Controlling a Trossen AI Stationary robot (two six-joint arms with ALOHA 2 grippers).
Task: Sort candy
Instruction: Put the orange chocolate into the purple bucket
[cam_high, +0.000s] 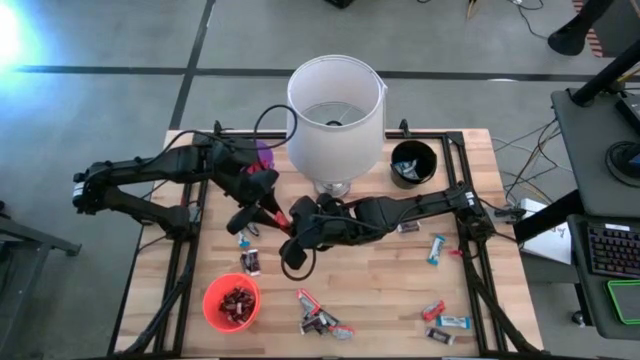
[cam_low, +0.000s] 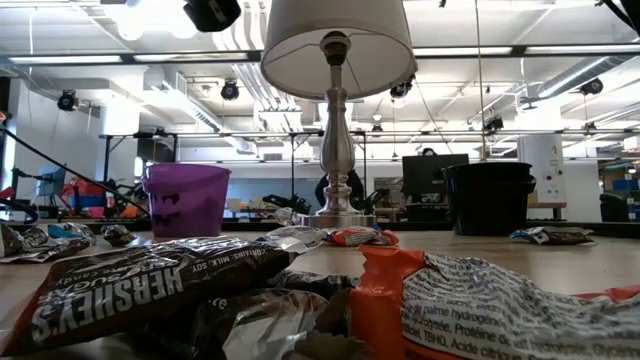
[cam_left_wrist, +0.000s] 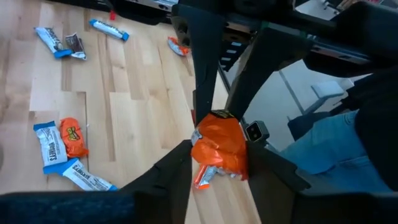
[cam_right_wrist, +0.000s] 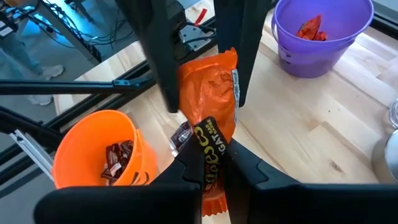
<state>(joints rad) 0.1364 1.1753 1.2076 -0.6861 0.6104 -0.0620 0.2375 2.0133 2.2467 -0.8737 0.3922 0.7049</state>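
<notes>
An orange-wrapped candy (cam_right_wrist: 208, 93) hangs in the air above the table's middle left, between my two grippers. My right gripper (cam_right_wrist: 214, 165) is shut on one end of it, reaching in from the table's right (cam_high: 292, 226). My left gripper (cam_left_wrist: 217, 171) comes from the left (cam_high: 270, 212), and its fingers lie against the candy's other end (cam_left_wrist: 217, 146). The low view shows neither gripper, only loose candy (cam_low: 150, 285) lying close to the camera. My left gripper has the candy's end (cam_left_wrist: 205, 163) between its two fingers; one fingertip (cam_left_wrist: 180, 163) meets each long edge of the wrapper. It comes slanting down from the table's left. The candy is clear of the table. My right gripper pinches the candy's other end (cam_right_wrist: 210, 146) between its two fingers, slanting down from the table's right. The wrapper stretches away from the fingers toward my left gripper, lifted clear of the wood.
A table lamp (cam_high: 335, 115) stands at the far middle, between a purple cup (cam_high: 264, 155) and a black cup (cam_high: 413, 163). An orange cup (cam_high: 232, 303) with brown candy sits near left. Loose candy lies near the front (cam_high: 320, 318) and at the right (cam_high: 437, 248).
</notes>
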